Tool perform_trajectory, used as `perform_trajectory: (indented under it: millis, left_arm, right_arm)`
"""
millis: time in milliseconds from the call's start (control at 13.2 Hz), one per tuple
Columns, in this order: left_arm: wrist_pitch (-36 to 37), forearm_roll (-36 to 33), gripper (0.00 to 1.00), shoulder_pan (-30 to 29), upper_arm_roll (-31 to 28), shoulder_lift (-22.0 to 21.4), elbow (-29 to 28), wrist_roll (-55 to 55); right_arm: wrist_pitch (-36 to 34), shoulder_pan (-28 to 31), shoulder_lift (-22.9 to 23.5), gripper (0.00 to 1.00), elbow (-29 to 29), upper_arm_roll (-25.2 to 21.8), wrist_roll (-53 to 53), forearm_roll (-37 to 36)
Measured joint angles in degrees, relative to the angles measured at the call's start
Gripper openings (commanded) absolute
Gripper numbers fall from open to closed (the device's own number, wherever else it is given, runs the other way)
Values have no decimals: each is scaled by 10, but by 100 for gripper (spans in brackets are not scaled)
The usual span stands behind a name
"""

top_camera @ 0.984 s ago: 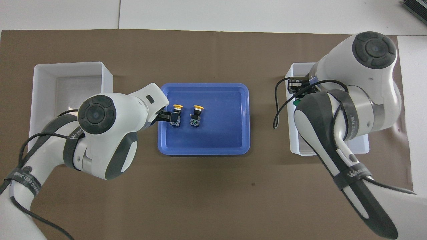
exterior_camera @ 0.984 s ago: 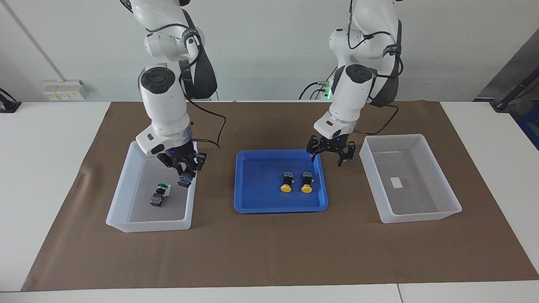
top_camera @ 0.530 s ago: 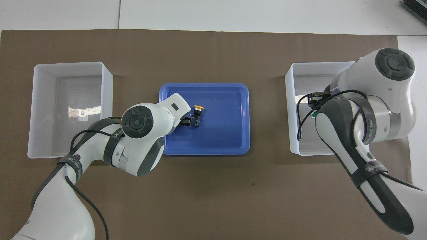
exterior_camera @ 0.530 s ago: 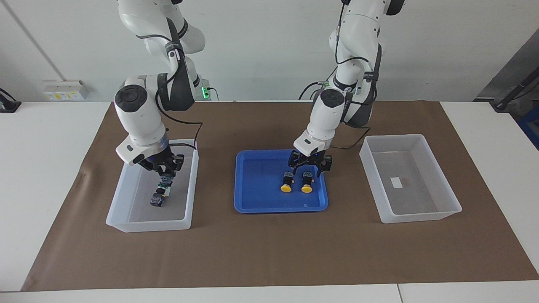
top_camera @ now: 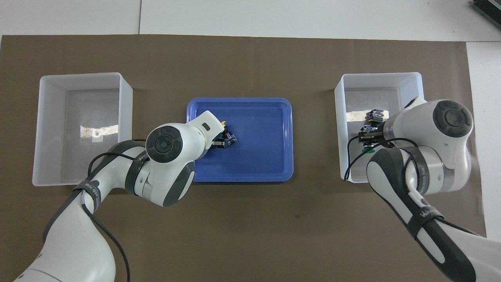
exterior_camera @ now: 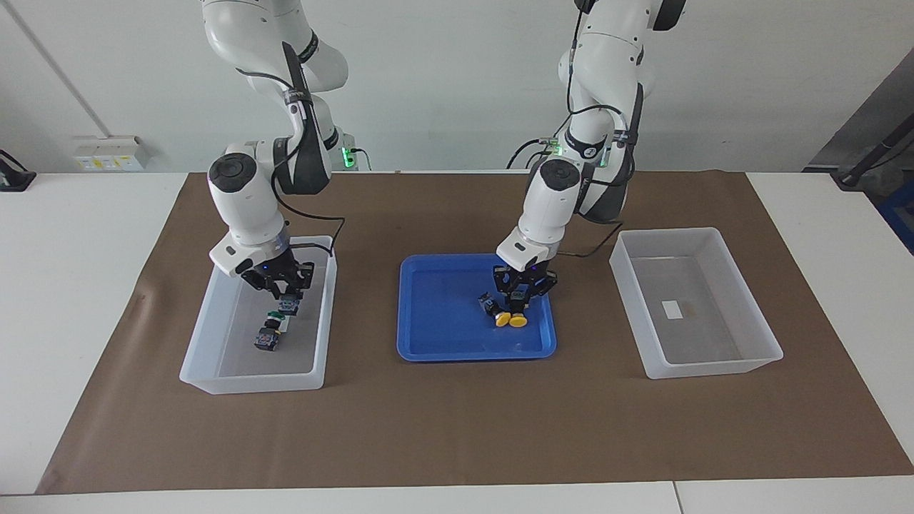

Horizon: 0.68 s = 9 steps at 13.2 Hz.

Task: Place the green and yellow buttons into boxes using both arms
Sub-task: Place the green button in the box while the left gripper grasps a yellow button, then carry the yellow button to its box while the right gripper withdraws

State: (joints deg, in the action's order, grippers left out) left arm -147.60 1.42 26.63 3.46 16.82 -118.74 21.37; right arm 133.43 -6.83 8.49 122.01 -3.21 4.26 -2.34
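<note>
A: Where are our two black two-finger grippers?

B: Our left gripper point(exterior_camera: 519, 298) is down in the shallow blue plastic tray point(exterior_camera: 435, 343) in the middle of the brown paper mat point(exterior_camera: 457, 428). Its fingers are pinched on one black switch with a yellow mushroom cap point(exterior_camera: 518, 319).

A: And the other yellow-capped switch point(exterior_camera: 494, 309)?

B: It lies tilted in the tray, touching the first one.

A: What about our right gripper point(exterior_camera: 284, 294)?

B: It is low inside the see-through white plastic bin at the right arm's end point(exterior_camera: 203, 357). It sits right on top of a black switch with a small green cap point(top_camera: 368, 149). We cannot tell if its fingers grip it or have let go.

A: Is anything else in that bin?

B: Yes, a second black-bodied switch point(exterior_camera: 265, 340) lies on the floor, touching the first, farther from us.

A: And the other see-through white bin point(exterior_camera: 750, 357)?

B: We see only a small white label point(exterior_camera: 673, 309) on its floor.
</note>
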Motion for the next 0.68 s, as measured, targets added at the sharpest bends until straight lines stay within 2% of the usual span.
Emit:
perform_trajectory:
  millis: [151, 378, 530, 681]
  left_arm:
    - [3, 0, 0, -1, -5, -17, 2, 2]
    - [51, 0, 0, -18, -13, -76, 8, 3]
    - [80, -4, 0, -51, -15, -108, 18, 3]
    - [86, -25, 0, -101, -16, -111, 35, -12]
  right_arm:
    - [2, 1, -2, 100, 0, 0, 0, 1]
    - [-3, 1, -15, 100, -23, 0, 0, 1]
    - [-47, 1, -32, 100, -62, 0, 2, 1]
    - [-114, 3, -52, 100, -108, -1, 9, 1]
